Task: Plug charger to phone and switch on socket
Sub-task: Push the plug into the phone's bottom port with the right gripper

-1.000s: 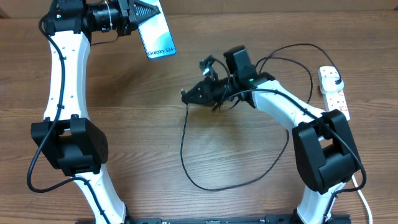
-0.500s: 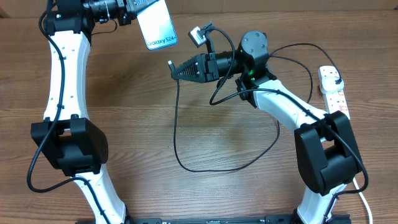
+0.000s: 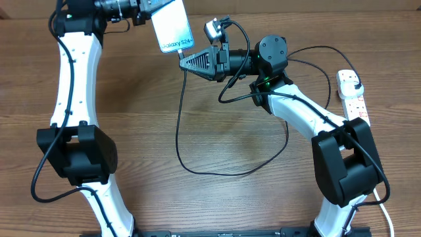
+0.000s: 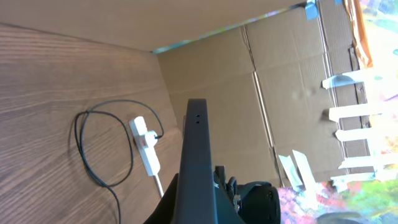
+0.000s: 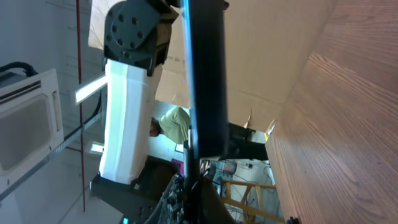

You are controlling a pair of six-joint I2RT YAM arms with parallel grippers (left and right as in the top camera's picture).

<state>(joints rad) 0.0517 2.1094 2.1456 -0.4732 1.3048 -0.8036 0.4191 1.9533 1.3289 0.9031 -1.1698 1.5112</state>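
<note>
The phone (image 3: 172,26) is held up off the table (image 3: 131,131) at the far side, its lit screen facing up and the end with the small text turned toward the right arm. At the phone's opposite end the left gripper (image 3: 146,6) is clamped on it, fingers closed across the body. Just below the text end sits the charger's connector tip (image 3: 181,55), pinched in the right gripper (image 3: 186,62), whose fingers are closed on the cable right behind the tip. From overhead the tip looks to be touching or almost touching the phone's end. Whether it has entered the port cannot be told. The right wrist view shows the phone (image 5: 205,74) edge-on, with the thin lead rising to its lower end.

The rest of the charger (image 3: 179,131) hangs down from the phone and loops slackly over the wood. It then climbs away to the socket (image 3: 353,99), which lies well apart from the phone at the right edge. The state of its switches is too small to read.

The step in hand appears to be insertion. To do it well, the connector's axis should line up with the phone's long axis. The push should be short and straight while the left grip braces the phone. The cable must keep its slack, so nothing drags the tip sideways
</note>
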